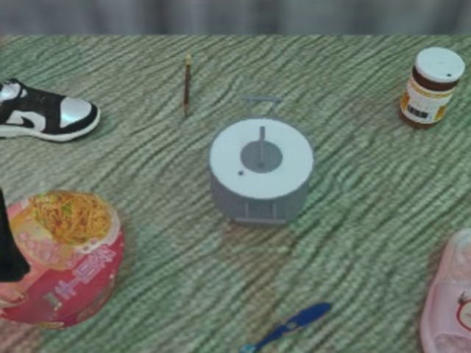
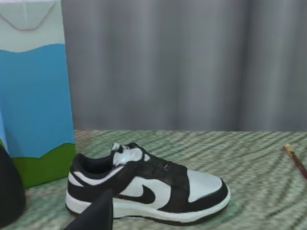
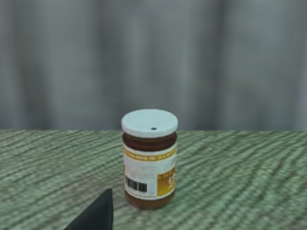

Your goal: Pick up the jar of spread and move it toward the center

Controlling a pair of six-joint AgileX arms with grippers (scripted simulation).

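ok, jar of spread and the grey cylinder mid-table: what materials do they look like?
Jar of spread: likely clear glass or plastic, as dark spread shows through; smooth matte white lid, probably plastic; printed paper-like label. Grey cylinder: uniform matte grey walls, flat white top; plastic or painted metal, can't tell which.

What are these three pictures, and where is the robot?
A robot with two arms works at this table. One camera looks down from above; the other two ride on the arms' wrists. On the green table lie a jar of spread at the far right, a grey cylinder in the middle, a noodle cup, a black-and-white shoe, a pencil, a blue toothbrush and a pink slipper. The right wrist camera faces the jar; the dark tip low in its picture is part of the right gripper. Nothing is held yet.
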